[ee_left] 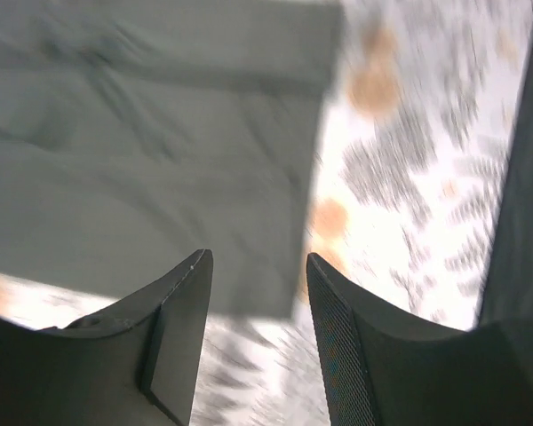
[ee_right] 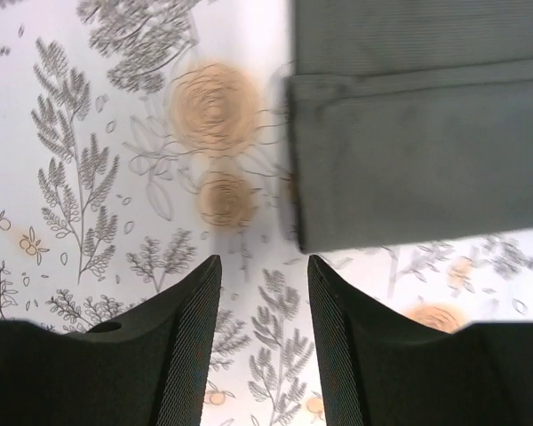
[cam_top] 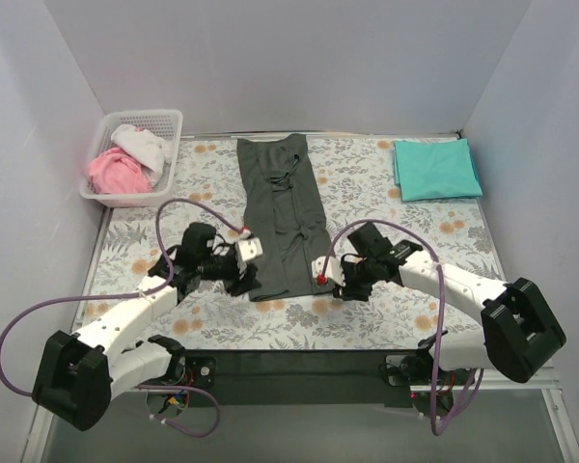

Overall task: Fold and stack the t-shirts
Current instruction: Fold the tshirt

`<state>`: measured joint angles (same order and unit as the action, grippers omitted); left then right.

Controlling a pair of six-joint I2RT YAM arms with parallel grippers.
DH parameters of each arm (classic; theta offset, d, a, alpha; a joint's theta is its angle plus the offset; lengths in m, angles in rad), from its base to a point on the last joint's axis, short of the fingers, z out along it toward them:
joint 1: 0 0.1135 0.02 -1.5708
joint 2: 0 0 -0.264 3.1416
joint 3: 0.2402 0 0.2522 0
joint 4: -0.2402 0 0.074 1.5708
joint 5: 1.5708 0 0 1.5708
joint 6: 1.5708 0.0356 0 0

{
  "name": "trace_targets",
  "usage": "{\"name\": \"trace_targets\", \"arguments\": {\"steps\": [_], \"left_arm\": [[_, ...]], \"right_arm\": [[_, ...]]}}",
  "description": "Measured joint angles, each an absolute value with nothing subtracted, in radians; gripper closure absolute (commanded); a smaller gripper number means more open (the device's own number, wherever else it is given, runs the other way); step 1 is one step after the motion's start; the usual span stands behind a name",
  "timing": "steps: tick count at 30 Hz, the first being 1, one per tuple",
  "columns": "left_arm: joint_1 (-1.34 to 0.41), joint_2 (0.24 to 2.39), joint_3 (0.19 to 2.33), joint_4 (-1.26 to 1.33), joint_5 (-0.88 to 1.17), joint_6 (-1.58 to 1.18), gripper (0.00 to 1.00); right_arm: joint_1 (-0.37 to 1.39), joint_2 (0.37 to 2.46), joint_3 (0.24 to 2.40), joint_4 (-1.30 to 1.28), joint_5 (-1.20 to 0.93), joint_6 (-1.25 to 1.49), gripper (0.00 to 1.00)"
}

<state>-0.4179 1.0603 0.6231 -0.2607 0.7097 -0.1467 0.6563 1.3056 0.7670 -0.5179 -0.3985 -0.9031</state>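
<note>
Your left pincer (ee_left: 253, 259) and right pincer (ee_right: 263, 260) are both hovering, spread and empty, at the near corners of the charcoal t-shirt (cam_top: 282, 217) lying on the tabletop (cam_top: 396, 320).

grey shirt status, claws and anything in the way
Left claw open, empty, at the near left corner of the grey shirt. Right claw open, empty, at its near right corner. Shirt flat, folded into a long strip. Nothing on it.
</note>
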Motion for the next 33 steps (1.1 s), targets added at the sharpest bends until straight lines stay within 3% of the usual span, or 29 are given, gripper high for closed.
{"name": "trace_targets", "arguments": {"steps": [7,15,20,24,27,28,31,33], "left_arm": [[-0.572,1.011,0.394,-0.297,0.587,-0.010,0.56],[-0.638,1.048,0.355,-0.166,0.494,0.048,0.57],[-0.639,1.122,0.354,-0.094,0.456,0.067,0.59],[-0.642,1.166,0.355,-0.046,0.453,0.086,0.69],[-0.649,1.184,0.357,-0.030,0.457,0.108,0.77],[-0.651,1.187,0.358,-0.030,0.459,0.115,0.85],[-0.661,1.186,0.363,-0.056,0.460,0.144,0.97],[-0.662,1.180,0.376,-0.096,0.465,0.162,1.00]], "right_arm": [[0.775,1.283,0.644,-0.381,-0.315,-1.002,0.56],[0.786,1.285,0.619,-0.290,-0.276,-1.051,0.58],[0.787,1.308,0.599,-0.266,-0.270,-1.080,0.65],[0.787,1.326,0.592,-0.250,-0.275,-1.095,0.74],[0.789,1.343,0.593,-0.231,-0.280,-1.103,0.88],[0.791,1.348,0.594,-0.224,-0.281,-1.102,0.97],[0.801,1.359,0.601,-0.217,-0.276,-1.089,0.99],[0.816,1.359,0.604,-0.221,-0.271,-1.072,0.99]]}}
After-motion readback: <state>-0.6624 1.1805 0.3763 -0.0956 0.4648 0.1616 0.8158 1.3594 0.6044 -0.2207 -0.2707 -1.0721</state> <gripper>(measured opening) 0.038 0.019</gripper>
